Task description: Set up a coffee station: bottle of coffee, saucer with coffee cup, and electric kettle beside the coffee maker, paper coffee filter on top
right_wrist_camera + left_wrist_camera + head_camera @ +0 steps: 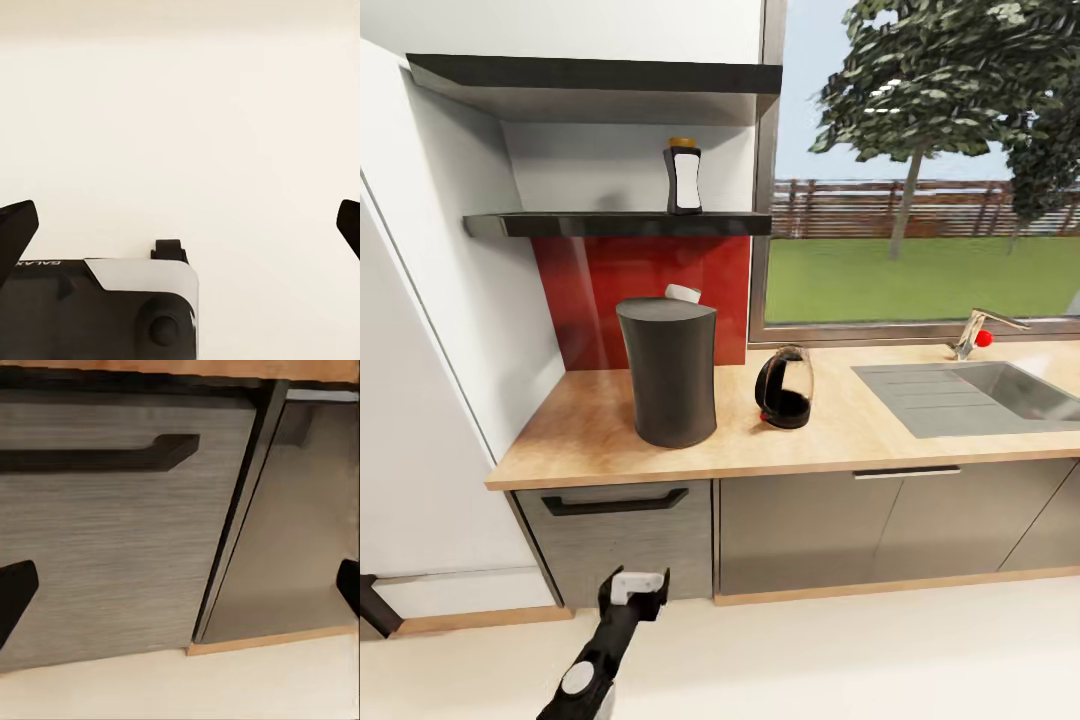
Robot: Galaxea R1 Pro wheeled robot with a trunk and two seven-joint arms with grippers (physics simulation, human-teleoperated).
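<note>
Left pincer [637,584] hung low in front of the cabinets, pointed at the grey wood-grain drawer front [112,547] with its black bar handle [105,456]; its two dark fingertips [15,592] sat at opposite edges of the left wrist view, so spread wide, holding nothing. Right pincer [180,225] faced plain cream floor [180,112]; its tips were likewise far apart at the frame edges, wide and empty, with part of the robot's dark base [105,307] below it.

Well above and beyond the left pincer ran the counter [580,440], light wood grain over glossy dark-grey cabinet fronts [810,530]. The coffee maker [667,370] stood upright on it almost directly above the left pincer, with a small white piece, apparently the paper coffee filter [683,293], at its top rear edge; couldn't tell if it rested on the top or sat behind it. The electric kettle [785,388] stood near the maker on the side away from the white wall [450,330], apart from it. Higher up, the bottle of coffee [683,178] stood upright on the kitchen shelf [610,225], a thicker dark shelf [590,85] above it, red backsplash [600,290] below. Further along the counter: a steel sink [980,395] and tap [975,332] under a window [920,170] showing lawn, fence and tree.
</note>
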